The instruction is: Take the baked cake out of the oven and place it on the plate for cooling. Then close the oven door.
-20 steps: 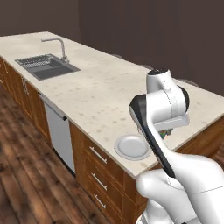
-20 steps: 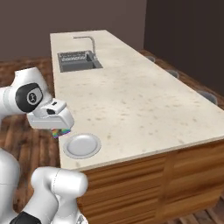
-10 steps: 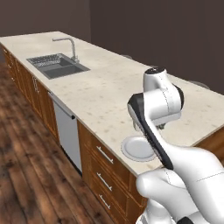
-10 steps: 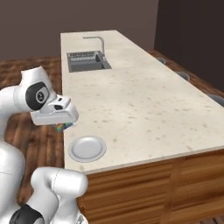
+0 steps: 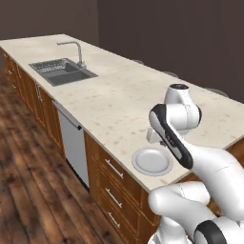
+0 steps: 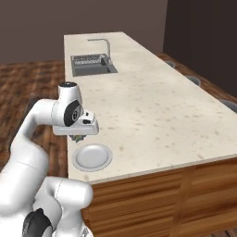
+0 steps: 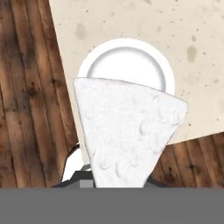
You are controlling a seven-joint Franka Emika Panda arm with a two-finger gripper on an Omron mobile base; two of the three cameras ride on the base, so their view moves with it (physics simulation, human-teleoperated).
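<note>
Low in the hand view, the gripper (image 7: 114,177) is clamped on the white cake (image 7: 127,131). Its wide end covers the lower edge of the plate (image 7: 127,61), which sits toward the top of the frame.

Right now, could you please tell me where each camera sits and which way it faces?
Left base view: behind the arm's left, looking down over the counter; the arm rises lower right.
Right base view: behind its right; arm lower left.
Hand view: on the hand, looking down past the cake in the pincer.
All share the plate.
</note>
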